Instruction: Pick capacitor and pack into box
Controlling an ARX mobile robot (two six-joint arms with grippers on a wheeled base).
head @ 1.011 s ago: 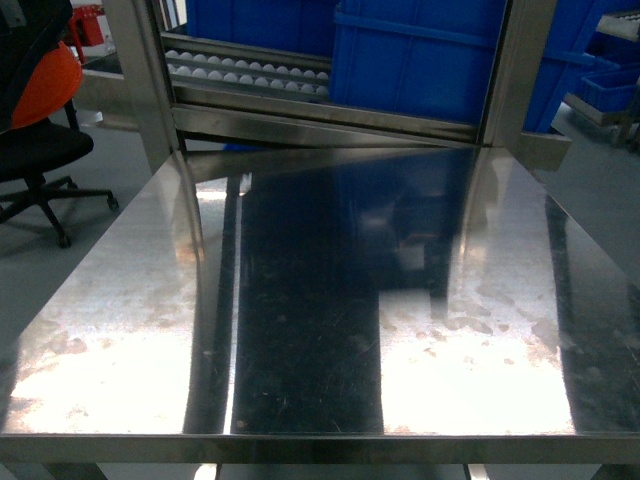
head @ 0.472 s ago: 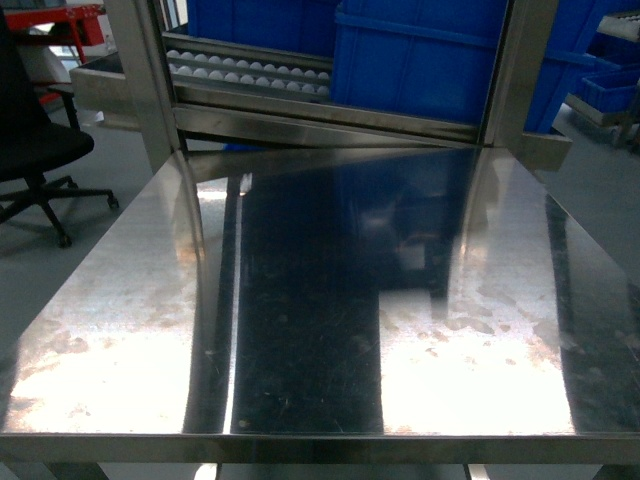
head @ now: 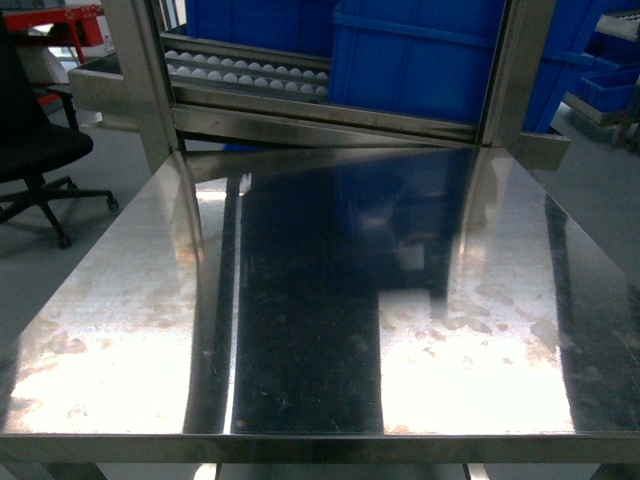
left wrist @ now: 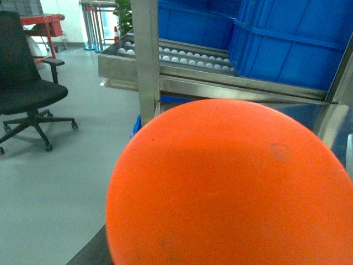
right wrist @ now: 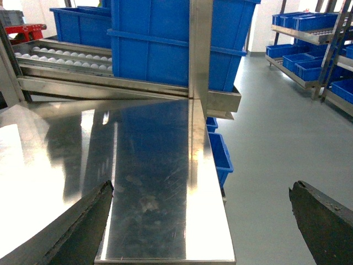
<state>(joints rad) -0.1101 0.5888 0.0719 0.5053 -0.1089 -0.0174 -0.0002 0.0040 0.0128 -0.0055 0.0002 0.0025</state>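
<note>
The capacitor (left wrist: 231, 187) fills the lower left wrist view as a smooth orange rounded body, very close to the lens and off any surface. My left gripper holds it; its fingers are hidden behind it apart from a dark sliver at the bottom left. No white markings show. Neither gripper appears in the head view. In the right wrist view my right gripper (right wrist: 204, 221) is open, with nothing between its dark fingers (right wrist: 83, 226), above the front right edge of the steel table (right wrist: 149, 165). The box is out of view.
The steel table (head: 300, 330) has a bare, reflective top. Behind it a steel frame carries a roller conveyor (head: 250, 70) and blue crates (head: 420, 50). An office chair (head: 40, 150) stands on the floor at the left. Shelves of blue bins (right wrist: 309, 49) line the right.
An orange shape at the head view's top left one second ago has left that view. The table and the surroundings look the same.
</note>
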